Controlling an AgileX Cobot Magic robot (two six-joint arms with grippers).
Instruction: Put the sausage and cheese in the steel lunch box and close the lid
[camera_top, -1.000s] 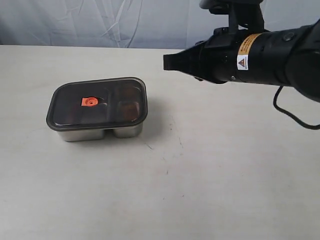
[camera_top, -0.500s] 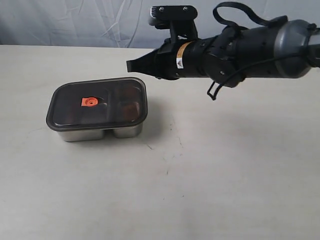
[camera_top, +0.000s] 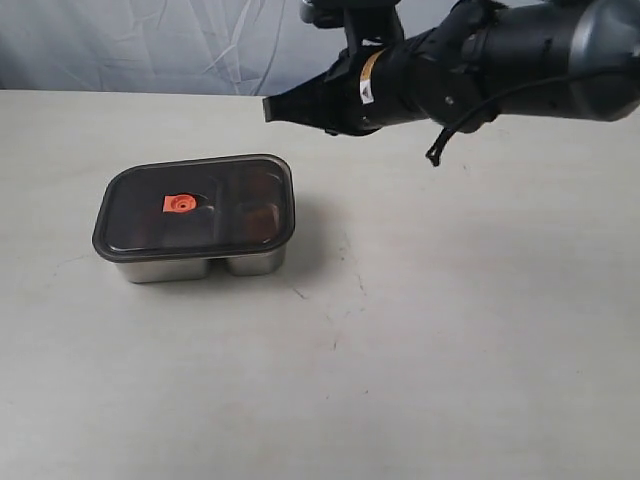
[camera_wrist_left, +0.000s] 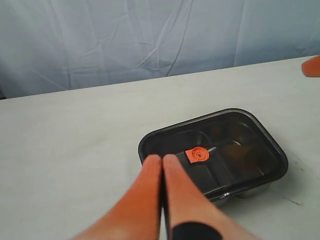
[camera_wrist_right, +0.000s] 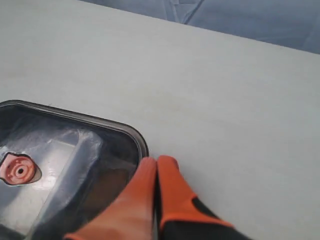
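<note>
The steel lunch box (camera_top: 165, 268) stands at the left of the table with the dark tinted lid (camera_top: 195, 205) seated on it, orange valve (camera_top: 179, 204) up. The sausage and cheese are not clearly visible; only a dim brownish shape (camera_top: 258, 215) shows through the lid over the smaller compartment. My right gripper (camera_top: 268, 108) is shut with nothing in it, hovering behind the box's far right corner; its fingertips (camera_wrist_right: 156, 161) are well above the table. My left gripper (camera_wrist_left: 162, 159) is shut and holds nothing, high above the table. The left arm is outside the exterior view.
The right arm (camera_top: 480, 70) stretches across the back of the table from the right. A blue-grey cloth backdrop (camera_top: 150, 45) hangs behind the table's far edge. Bare tabletop (camera_top: 420, 340) lies in front of and right of the box.
The right arm swung leftward across the back of the table, and its shut gripper came down slightly. The lunch box and lid have not moved.
</note>
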